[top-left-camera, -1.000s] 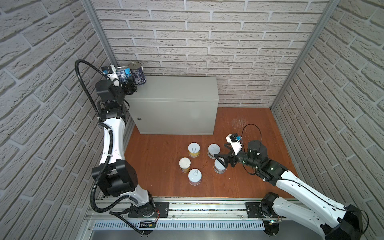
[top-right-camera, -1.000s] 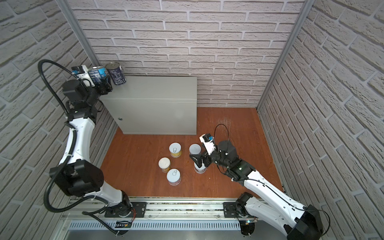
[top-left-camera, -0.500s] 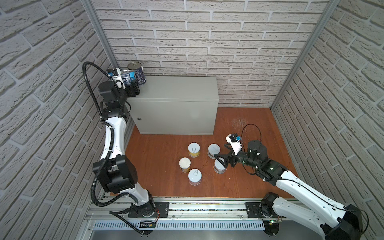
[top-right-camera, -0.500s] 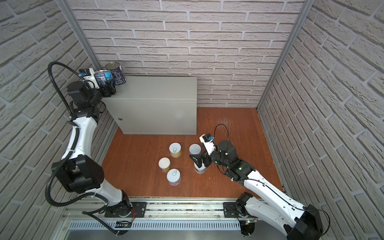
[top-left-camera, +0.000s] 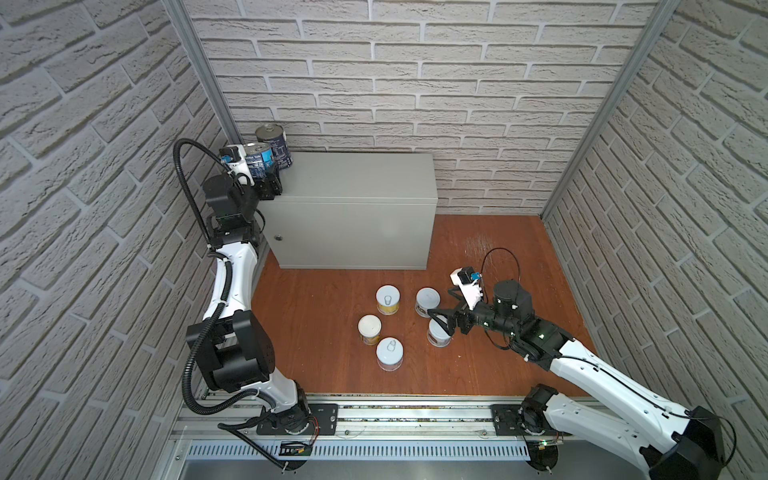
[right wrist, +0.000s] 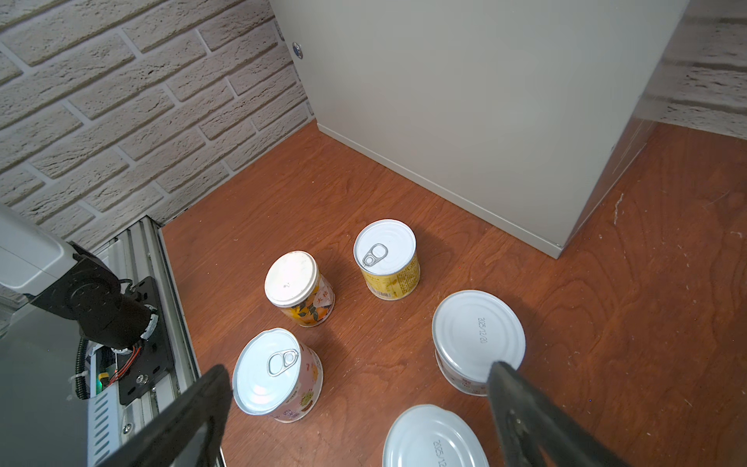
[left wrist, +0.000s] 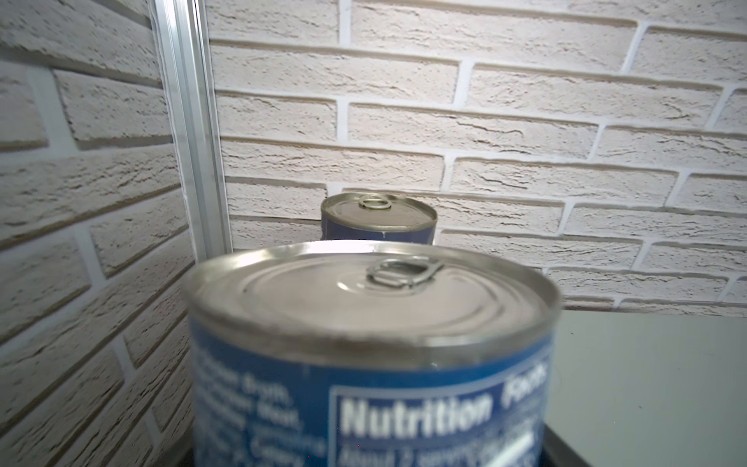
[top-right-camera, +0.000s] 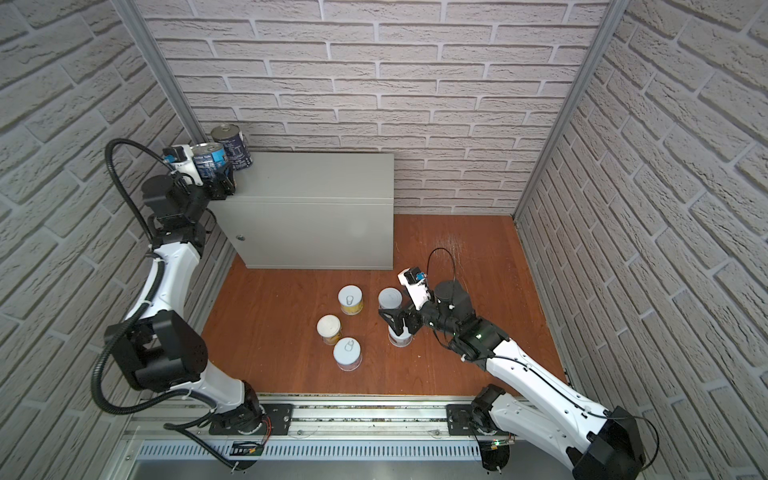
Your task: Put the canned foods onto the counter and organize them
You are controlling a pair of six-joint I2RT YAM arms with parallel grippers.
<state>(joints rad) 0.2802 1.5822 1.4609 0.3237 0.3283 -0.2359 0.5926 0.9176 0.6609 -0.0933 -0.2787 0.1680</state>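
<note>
Blue can [top-left-camera: 257, 160] has swung in over the back-left corner of the tabletop [top-left-camera: 353, 183].
The left claw [top-left-camera: 269, 185] grips it. It came from beyond the edge and is now just in front of the other blue can [top-left-camera: 272, 141] standing there. I cannot tell whether it has touched down, but carrying it further right looks like the next step. Five short cans [top-left-camera: 388, 297] wait on the floor [top-left-camera: 316, 316]. The right claw [top-left-camera: 440, 321] still hangs wide over the nearest can [top-left-camera: 438, 338], not gripping.
</note>
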